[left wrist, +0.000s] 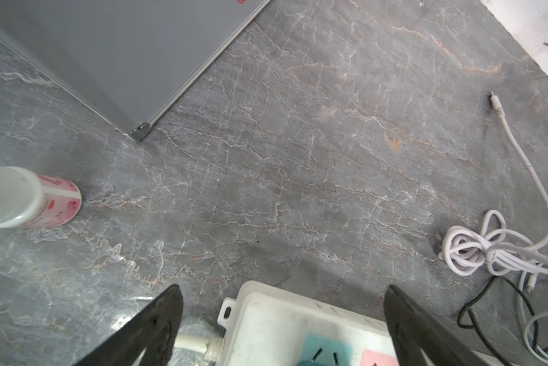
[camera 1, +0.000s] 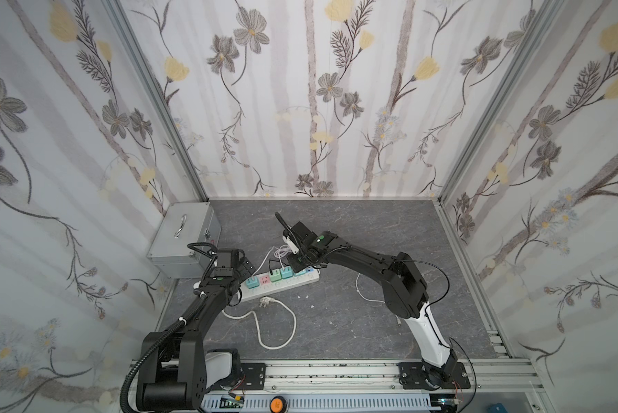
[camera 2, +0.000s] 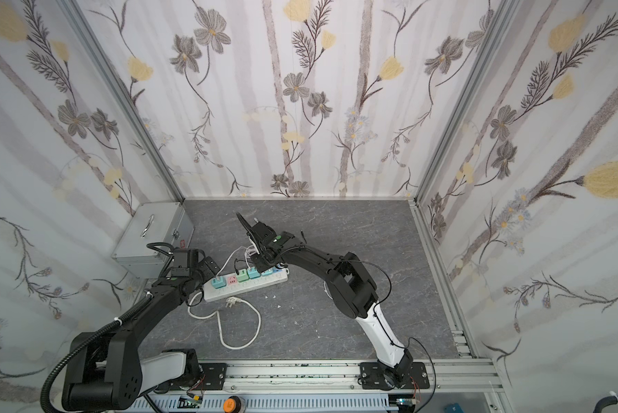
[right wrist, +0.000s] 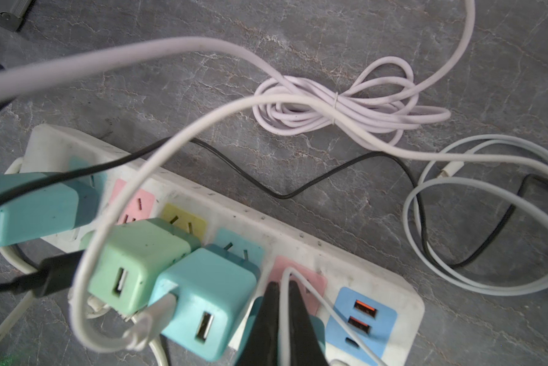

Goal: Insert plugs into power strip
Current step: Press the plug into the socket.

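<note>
In both top views the right gripper (camera 1: 299,268) points down onto the power strip (camera 1: 286,286), at the end farthest from the left gripper (camera 1: 247,267); three plugs (camera 1: 274,276) stand in a row in the strip between the two grippers; the left gripper hangs at the strip's cord end.

Left wrist view: the left fingers (left wrist: 158,323) stand wide apart and hold nothing; the strip's end (left wrist: 282,317) lies between and below them; a grey box (left wrist: 123,47) and a bottle (left wrist: 28,199) stand beyond the fingertips.

Right wrist view: the right fingers (right wrist: 299,320) are almost together, with a thin white cable (right wrist: 283,304) pinched between them; a fourth plug (right wrist: 318,329), teal, sits directly under them on the strip; whether it is fully seated is hidden.
</note>
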You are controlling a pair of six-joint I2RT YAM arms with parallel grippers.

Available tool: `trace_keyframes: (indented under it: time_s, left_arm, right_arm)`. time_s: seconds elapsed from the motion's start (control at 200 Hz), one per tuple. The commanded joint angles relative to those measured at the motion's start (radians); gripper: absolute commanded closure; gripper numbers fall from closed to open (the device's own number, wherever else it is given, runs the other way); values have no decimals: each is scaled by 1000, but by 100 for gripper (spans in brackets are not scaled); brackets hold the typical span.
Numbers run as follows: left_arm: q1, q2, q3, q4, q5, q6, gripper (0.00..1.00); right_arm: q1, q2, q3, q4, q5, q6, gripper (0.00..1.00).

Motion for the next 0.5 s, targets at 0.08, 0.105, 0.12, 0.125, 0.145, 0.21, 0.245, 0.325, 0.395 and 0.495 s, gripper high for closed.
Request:
trace_keyframes:
  time_s: [0.08, 0.105, 0.12, 0.125, 0.145, 0.21, 0.245, 0.325, 0.395, 0.495]
  left_arm:
    - [0, 17, 5, 29, -2, 1, 0]
    - [0, 19, 6, 30, -1, 2, 0]
    - [0, 19, 7, 30, -2, 1, 0]
    - [0, 19, 6, 30, -2, 2, 0]
    - [0, 18, 7, 30, -2, 4, 0]
    - [0, 14, 6, 30, -1, 4, 0]
    - [0, 13, 4, 30, -2, 4, 0]
    - [0, 7, -1, 28, -5, 7, 0]
    - [0, 2, -3, 24, -9, 9, 0]
    - [0, -6, -5, 22, -12, 10, 0]
  right_arm:
    - [0, -46, 21, -20, -19, 2, 76]
    - [0, -62, 19, -20, -19, 1, 72]
    - [0, -71, 16, -21, -20, 0, 70]
    - [0, -74, 16, -24, -20, 0, 69]
    - [0, -86, 10, -21, -20, -1, 67]
    - [0, -135, -22, -14, -21, -5, 60]
    - [0, -164, -48, -6, -21, -6, 58]
    - [0, -222, -122, 18, -27, -6, 54]
    - [0, -266, -191, 39, -41, -3, 51]
    - [3, -319, -290, 80, -42, 15, 50]
